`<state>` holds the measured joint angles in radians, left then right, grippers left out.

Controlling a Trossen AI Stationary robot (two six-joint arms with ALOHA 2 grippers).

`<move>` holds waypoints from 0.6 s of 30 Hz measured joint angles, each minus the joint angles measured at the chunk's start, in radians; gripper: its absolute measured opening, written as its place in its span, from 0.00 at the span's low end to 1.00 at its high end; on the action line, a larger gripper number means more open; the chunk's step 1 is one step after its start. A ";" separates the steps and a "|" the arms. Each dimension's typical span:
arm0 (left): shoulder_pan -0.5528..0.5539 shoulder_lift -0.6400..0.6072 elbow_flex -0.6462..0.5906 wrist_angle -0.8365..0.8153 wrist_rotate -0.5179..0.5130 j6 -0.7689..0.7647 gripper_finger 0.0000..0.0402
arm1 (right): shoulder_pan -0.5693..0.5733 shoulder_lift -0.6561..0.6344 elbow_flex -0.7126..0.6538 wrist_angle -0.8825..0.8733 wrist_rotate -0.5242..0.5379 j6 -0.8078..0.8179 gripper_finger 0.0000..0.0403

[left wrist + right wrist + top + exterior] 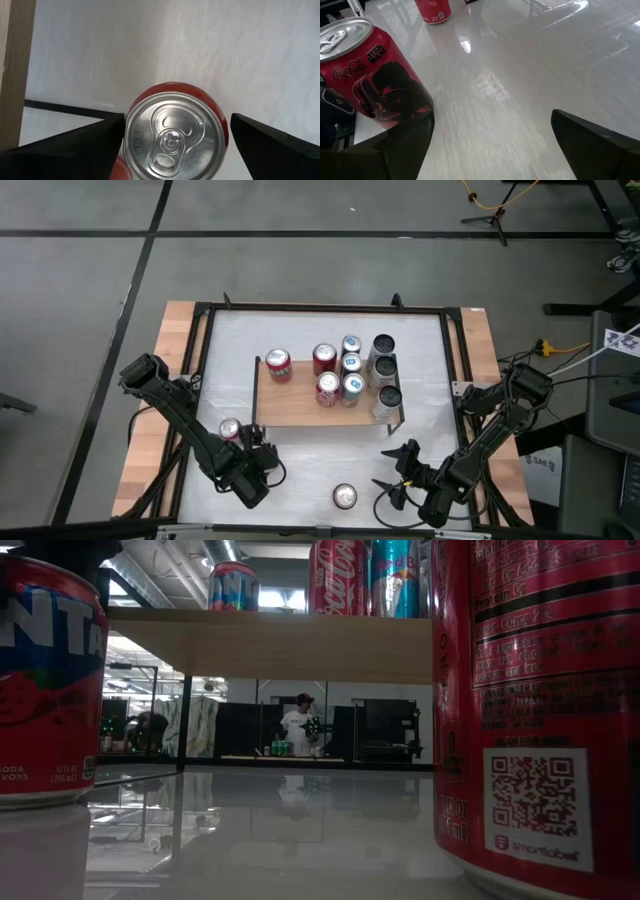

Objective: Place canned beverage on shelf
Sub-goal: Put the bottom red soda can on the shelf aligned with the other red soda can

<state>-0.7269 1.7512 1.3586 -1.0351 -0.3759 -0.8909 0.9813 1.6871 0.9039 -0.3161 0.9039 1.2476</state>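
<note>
A red can (175, 135) stands upright directly between the left gripper (245, 460)'s spread, released fingers (75, 145), near the shelf (300, 412); the right gripper (400, 470) waits released.

The shelf (300, 412) is crowded along its far and right side with cans (350, 364); its near-left board looks bare. The worktop (300, 470) in front holds three loose cans (344, 496), open between the left pair and the third.

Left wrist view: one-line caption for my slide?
Left claw open, its fingers flanking an upright red can on the white tabletop.
</note>
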 joint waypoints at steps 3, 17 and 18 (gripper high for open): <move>0.000 0.000 0.000 0.000 -0.001 0.000 0.87 | 0.000 0.000 0.000 0.000 0.000 0.000 0.97; 0.000 0.000 0.002 0.001 0.016 -0.024 0.68 | 0.000 0.000 0.000 0.000 0.000 0.000 0.97; 0.000 0.000 0.002 0.003 0.017 -0.024 0.68 | 0.000 0.000 0.000 0.000 0.000 0.000 0.97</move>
<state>-0.7268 1.7512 1.3605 -1.0325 -0.3590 -0.9150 0.9813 1.6871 0.9039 -0.3161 0.9039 1.2476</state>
